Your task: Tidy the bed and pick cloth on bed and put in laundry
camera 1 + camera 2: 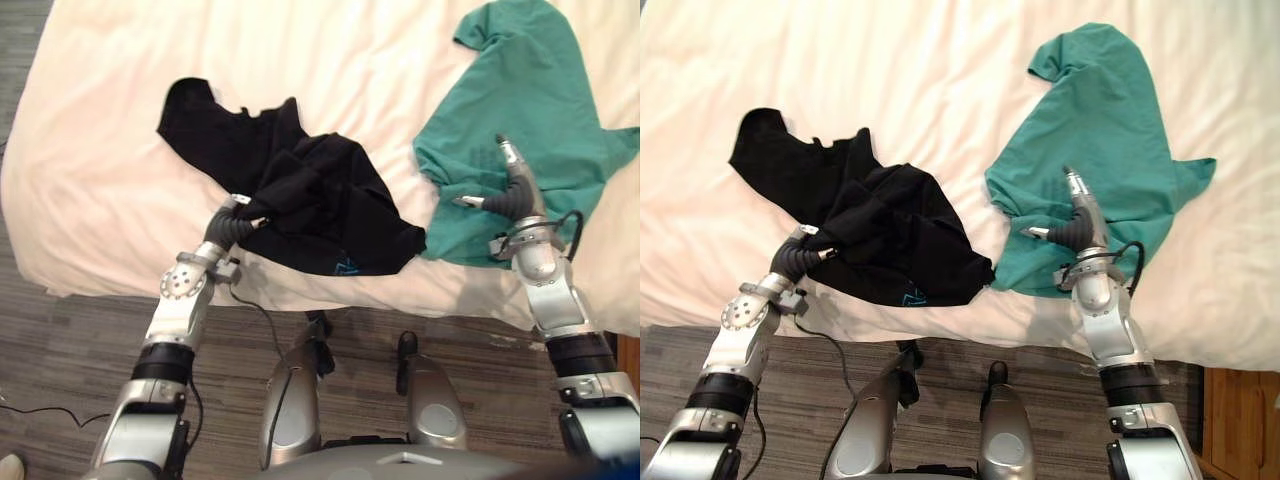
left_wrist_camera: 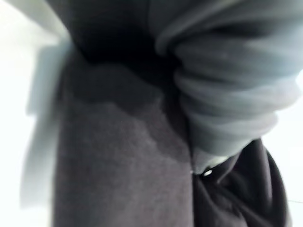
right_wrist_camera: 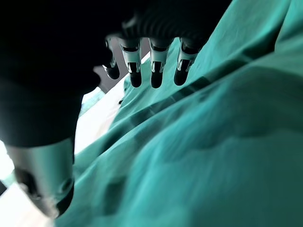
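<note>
The left hand (image 1: 238,220) reaches into the near edge of the black cloth (image 1: 330,205); whether it grips, I cannot tell. The right hand (image 1: 517,195) is over the green cloth (image 1: 530,90), fingers straight and spread. Both cloths lie on the white bed (image 1: 100,170).

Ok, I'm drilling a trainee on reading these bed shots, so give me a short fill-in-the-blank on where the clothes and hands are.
The black garment lies to the robot's ___ of the green garment. The open right hand is over the ___ garment. The left hand meets the ___ garment's near edge.
Missing: left; green; black.
</note>
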Motion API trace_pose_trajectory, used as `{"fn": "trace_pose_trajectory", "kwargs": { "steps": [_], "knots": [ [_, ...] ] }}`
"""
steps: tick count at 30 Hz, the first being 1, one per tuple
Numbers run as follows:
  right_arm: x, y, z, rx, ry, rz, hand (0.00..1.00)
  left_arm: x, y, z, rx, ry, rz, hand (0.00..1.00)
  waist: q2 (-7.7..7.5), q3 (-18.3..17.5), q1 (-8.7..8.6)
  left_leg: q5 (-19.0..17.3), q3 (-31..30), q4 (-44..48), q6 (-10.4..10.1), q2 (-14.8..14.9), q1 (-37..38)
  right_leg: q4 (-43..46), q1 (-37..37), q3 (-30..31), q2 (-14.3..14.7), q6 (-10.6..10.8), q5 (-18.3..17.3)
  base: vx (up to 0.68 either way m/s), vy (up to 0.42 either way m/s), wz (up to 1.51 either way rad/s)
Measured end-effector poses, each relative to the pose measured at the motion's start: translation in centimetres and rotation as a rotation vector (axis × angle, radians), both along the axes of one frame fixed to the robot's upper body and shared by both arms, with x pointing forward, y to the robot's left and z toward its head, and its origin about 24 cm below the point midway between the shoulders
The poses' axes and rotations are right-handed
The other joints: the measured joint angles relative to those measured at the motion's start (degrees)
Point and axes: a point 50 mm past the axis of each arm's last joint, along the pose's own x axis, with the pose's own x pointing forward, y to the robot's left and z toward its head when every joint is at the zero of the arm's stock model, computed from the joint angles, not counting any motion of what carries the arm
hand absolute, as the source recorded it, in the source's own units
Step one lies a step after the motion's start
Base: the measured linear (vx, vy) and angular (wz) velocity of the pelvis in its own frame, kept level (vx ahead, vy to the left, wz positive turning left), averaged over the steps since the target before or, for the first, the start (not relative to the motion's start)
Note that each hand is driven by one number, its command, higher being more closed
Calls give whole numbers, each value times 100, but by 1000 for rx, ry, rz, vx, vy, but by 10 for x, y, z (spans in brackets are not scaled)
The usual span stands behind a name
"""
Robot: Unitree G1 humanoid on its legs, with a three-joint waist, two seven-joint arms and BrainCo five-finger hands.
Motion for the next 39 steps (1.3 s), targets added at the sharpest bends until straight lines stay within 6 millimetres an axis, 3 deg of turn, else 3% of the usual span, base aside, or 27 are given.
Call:
{"fn": "trace_pose_trajectory", "kwargs": {
  "steps": [3, 6, 9, 10, 11, 13, 16, 18, 23, 27, 30, 33, 35, 39],
  "knots": [
    [2, -21, -5, -80, 58, -108, 0, -19, -1, -12, -43, 62, -73, 100, 47, 49, 122, -2, -65, -2, 1, -18, -14, -67, 51, -44, 4, -8, 17, 41, 4, 11],
    [3, -36, -5, -165, 100, -172, 0, -40, -2, -37, -108, 212, -142, 100, 146, 128, 174, -5, -160, -3, 6, -37, -42, -215, 143, -120, 19, -8, 65, 32, 7, 12],
    [8, -40, -9, -248, 167, -192, 0, -81, 3, -93, -151, 529, -130, 100, 89, 182, 184, -5, -213, 2, 6, -27, -117, -293, 108, -176, 47, -33, 94, 32, 7, 9],
    [8, -42, -11, -265, 182, -196, 0, -89, 2, -104, -151, 590, -130, 100, 76, 189, 199, -7, -222, 2, 4, -24, -117, -329, 123, -177, 57, -43, 102, 25, 9, 6],
    [8, -45, -13, -307, 223, -198, 100, -104, 1, -120, -149, 690, -127, 100, 49, 205, 226, -13, -240, 0, -5, -21, -117, -361, 147, -183, 70, -58, 110, 24, 11, 10],
    [9, -52, -18, -331, 277, -210, 100, -119, 1, -135, -168, 766, -109, 100, 28, 217, 283, -32, -304, -15, -37, -28, -121, -416, 203, -248, 86, -64, 106, 15, 10, 16],
    [18, -61, -16, -262, 315, -245, 100, -118, 1, -135, -167, 718, -99, 100, -2, 201, 382, 8, -378, -47, -86, -26, -130, -419, 219, -355, 106, -164, 37, -33, 15, 11],
    [26, -67, -9, -127, 307, -264, 100, -119, -1, -139, -173, 700, -94, 100, -8, 198, 387, 110, -431, -193, -132, -53, -128, -420, 198, -415, 113, -161, 20, -39, 31, 14],
    [23, -92, -10, 162, 282, -308, 100, -111, -16, -137, -201, 644, -127, 100, -64, 167, 488, 246, -515, -423, -190, -109, -110, -426, 181, -482, 96, -161, 20, 20, 15, 14],
    [19, -93, -16, 283, 245, -270, 100, -102, -32, -126, -230, 592, -169, 100, -114, 141, 457, 295, -481, -504, -143, -131, -16, -426, 215, -461, 74, -103, 63, 86, -14, -6],
    [15, -82, -33, 417, 220, -214, 100, -97, -43, -120, -245, 579, -173, 100, -142, 126, 429, 392, -382, -647, -106, -132, 236, -454, 345, -403, 89, -56, 89, 86, -61, -22],
    [7, -62, -60, 503, 232, -145, 100, -100, -47, -127, -261, 618, -100, 100, -230, 40, 338, 407, -273, -794, -129, -108, 588, -551, 600, -329, 130, -55, 90, 100, -84, -24],
    [-10, -48, -93, 602, 271, -114, 100, -106, -53, -137, -250, 677, -47, 100, -289, -236, 325, 431, -174, -988, -168, -98, 833, -631, 745, -304, 155, -55, 90, 151, -112, -21],
    [-48, -19, -150, 848, 353, -63, 100, -127, -54, -167, -243, 824, 80, 100, -392, -738, 130, 303, -96, -996, -340, -102, 1269, -784, 1180, -282, 141, -55, 91, 166, -74, -16]
  ]
}}
